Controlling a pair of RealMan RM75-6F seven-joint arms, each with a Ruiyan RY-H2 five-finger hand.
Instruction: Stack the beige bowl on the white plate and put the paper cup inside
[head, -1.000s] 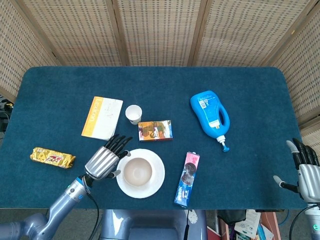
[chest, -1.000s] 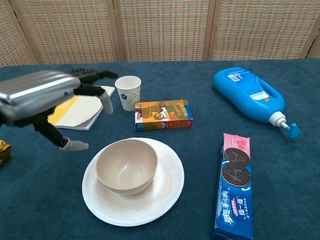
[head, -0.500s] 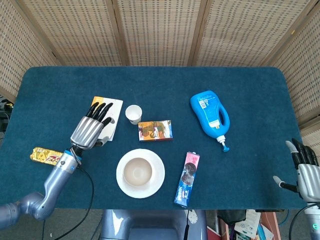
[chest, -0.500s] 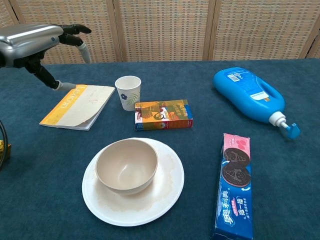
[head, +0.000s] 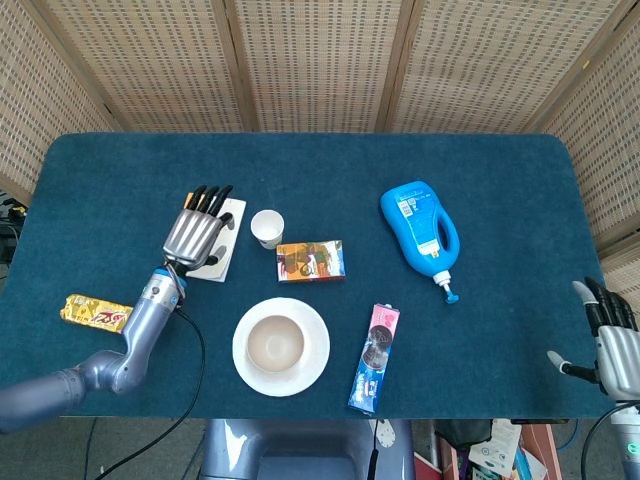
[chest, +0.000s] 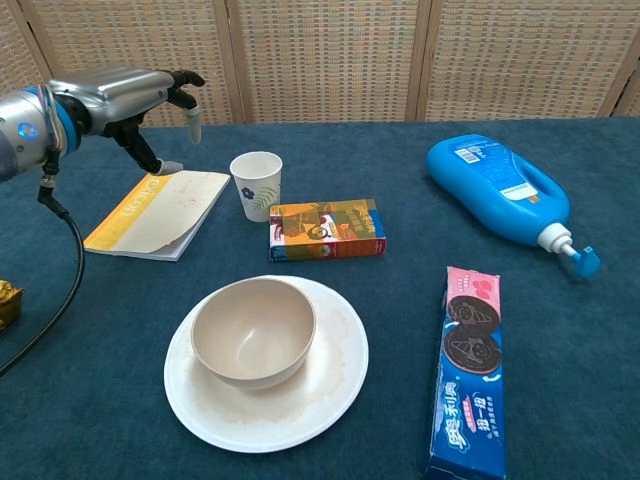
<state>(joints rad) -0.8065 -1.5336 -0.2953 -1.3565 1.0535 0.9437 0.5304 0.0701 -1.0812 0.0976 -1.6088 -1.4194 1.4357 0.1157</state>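
Beige bowl (chest: 253, 331) already seated on the white plate (chest: 330, 385), near the middle of the table's front edge. First half of the task looks done; only the cup left.

Paper cup (chest: 256, 185) upright, further back toward the table's centre, just beside the back-left corner of a colourful box (chest: 326, 229) and just right of a yellow-edged booklet (chest: 157, 212).

Left hand (head: 195, 235) gone from beside the plate a second ago, swung back over the booklet; now slightly nearer the cup than half a second ago. Raised above the table in the chest view, fingers (chest: 176, 86) spread and stretched forward, thumb dropped below, nothing held. Reads as a release of the bowl followed by a reach toward the cup. Not yet at the cup, with clear space between fingertips and rim; height above the booklet hard to judge from overhead, probably well clear.

Right hand (head: 612, 345) idle off the table's front-right corner, fingers apart, empty, barely shifted.

Next need: hand lowered and brought right, thumb and fingers either side of the cup wall, light grip to avoid crushing it, then across and down into the bowl.

Elsewhere: blue bottle (chest: 504, 194) toward the right edge, biscuit packet (chest: 469, 372) right of the plate, gold snack bar (head: 96, 314) near the left edge.
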